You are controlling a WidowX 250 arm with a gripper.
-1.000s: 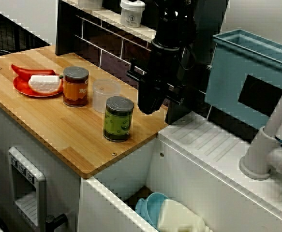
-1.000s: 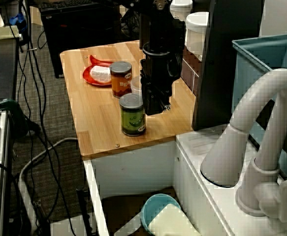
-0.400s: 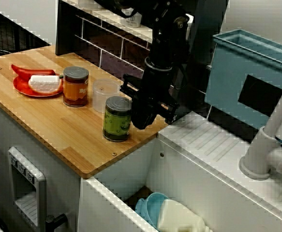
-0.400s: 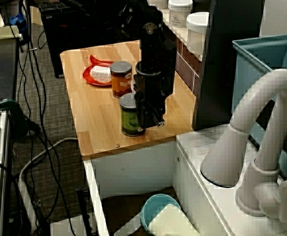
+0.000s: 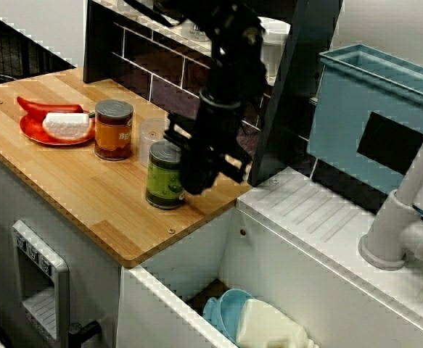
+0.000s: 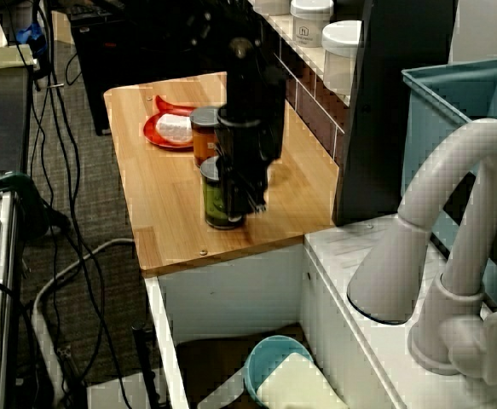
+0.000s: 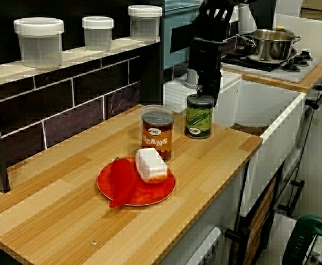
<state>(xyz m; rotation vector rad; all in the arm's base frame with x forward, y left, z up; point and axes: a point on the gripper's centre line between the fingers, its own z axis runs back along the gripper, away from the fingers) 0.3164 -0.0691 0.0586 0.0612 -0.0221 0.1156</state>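
View from the sink side: the black gripper [image 5: 195,174] is hanging low against the right side of the green can [image 5: 162,177] and overlapping it. The jaws are closed, black on black. The can, dark-lidded and green-labelled, is standing upright on the wooden countertop [image 5: 88,196] near its front edge, just beside a clear cup [image 5: 153,134] and a brown can [image 5: 114,129]. The view along the countertop is showing both labels, while the fingertips are hiding behind the green can's lid.
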